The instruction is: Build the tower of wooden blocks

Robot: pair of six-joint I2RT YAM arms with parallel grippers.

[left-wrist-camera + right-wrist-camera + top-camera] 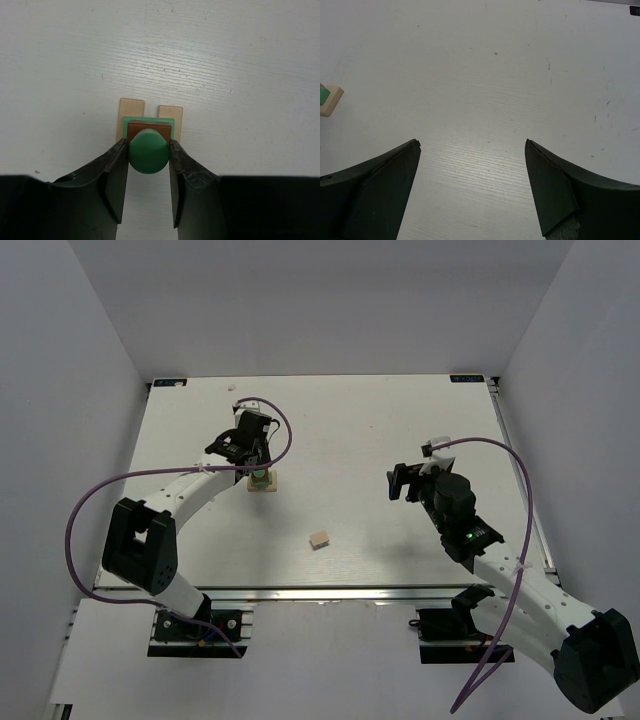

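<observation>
Left claw — grips green block over tower; right claw — agape

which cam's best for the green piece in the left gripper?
Left wrist: the green piece sits centred, pinched by the left gripper atop the brown block. Top external shows a speck; right wrist, just the tower edge.

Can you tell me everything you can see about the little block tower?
The wood block tower stands upright on the white table, left of middle. Two light tan wooden pieces lie side by side at the bottom, a gap between them. On them sits a flat mint-green piece, then a dark brown square block, then a dark green round piece on top. The left gripper presses that round piece from both sides.
</observation>
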